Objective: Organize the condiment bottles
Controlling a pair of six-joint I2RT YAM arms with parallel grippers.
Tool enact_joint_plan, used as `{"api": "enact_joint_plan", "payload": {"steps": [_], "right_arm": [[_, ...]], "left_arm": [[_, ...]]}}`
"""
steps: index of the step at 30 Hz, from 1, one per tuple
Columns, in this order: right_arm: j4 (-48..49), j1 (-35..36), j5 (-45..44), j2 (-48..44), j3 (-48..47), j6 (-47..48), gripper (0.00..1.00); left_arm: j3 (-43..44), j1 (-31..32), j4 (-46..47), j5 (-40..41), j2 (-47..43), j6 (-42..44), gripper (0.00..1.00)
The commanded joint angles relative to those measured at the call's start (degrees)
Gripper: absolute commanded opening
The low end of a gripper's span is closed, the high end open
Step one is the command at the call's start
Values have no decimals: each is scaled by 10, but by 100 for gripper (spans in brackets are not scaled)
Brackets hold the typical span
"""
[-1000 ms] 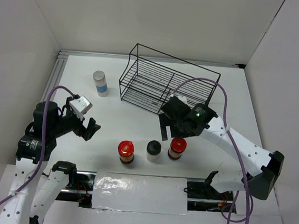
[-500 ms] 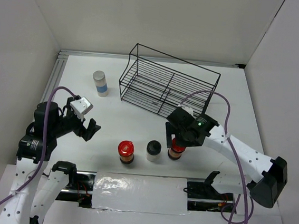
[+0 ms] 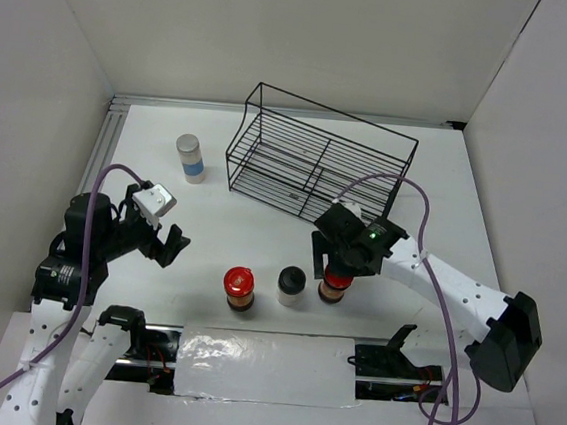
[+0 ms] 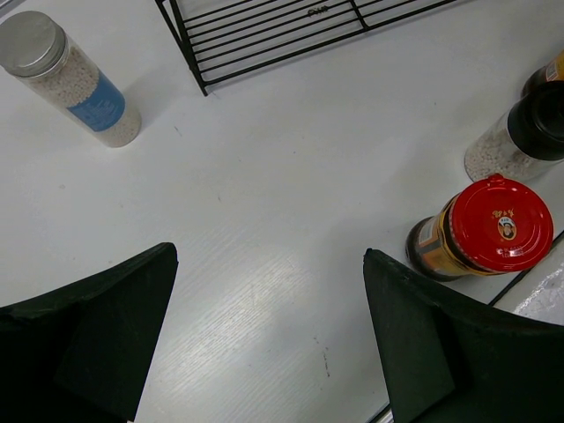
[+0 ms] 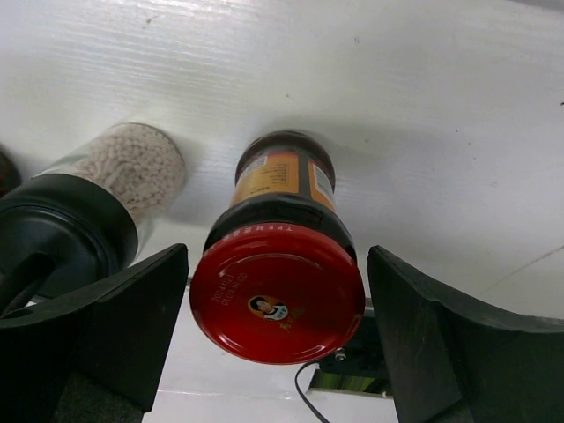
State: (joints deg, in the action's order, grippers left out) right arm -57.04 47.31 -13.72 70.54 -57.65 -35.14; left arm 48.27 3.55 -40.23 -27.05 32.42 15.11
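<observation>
Four condiment bottles stand on the white table. Near the front edge are a red-lidded jar (image 3: pixel 239 289), a whitish jar with a black cap (image 3: pixel 291 285) and a second red-lidded jar (image 3: pixel 332 291). My right gripper (image 3: pixel 337 269) is lowered over this last jar. In the right wrist view its open fingers (image 5: pixel 278 253) straddle the red lid (image 5: pixel 278 295) with a slim gap on each side. The black-capped jar (image 5: pixel 66 231) stands just left of it. A white jar with a grey lid and blue label (image 3: pixel 190 157) stands at the far left. My left gripper (image 3: pixel 172 243) hovers open and holds nothing (image 4: pixel 269 260).
A black wire basket (image 3: pixel 287 178) sits at the back centre, just behind my right arm. In the left wrist view I see its corner (image 4: pixel 183 48), the blue-labelled jar (image 4: pixel 70 79), the left red-lidded jar (image 4: pixel 493 225) and the black-capped jar (image 4: pixel 529 132). The table's front edge runs just below the jars.
My right gripper has moved from beside the basket down over the right red-lidded jar, and its fingers have drawn slightly inward. The left arm has not moved.
</observation>
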Motion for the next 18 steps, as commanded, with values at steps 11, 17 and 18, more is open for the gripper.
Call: {"api": "enact_joint_plan", "payload": {"steps": [11,17,18], "right_arm": [[15,1,2,-28,15,-3,43],[-36,22,-18,-8,-90,30,0],[-58,27,-29,-4,-138,36,0]], "left_arm": [[-4,-2,23,4,8,10,99],[-3,-2,26,10,9,15,99],[-3,-1,27,9,9,14,99]]}}
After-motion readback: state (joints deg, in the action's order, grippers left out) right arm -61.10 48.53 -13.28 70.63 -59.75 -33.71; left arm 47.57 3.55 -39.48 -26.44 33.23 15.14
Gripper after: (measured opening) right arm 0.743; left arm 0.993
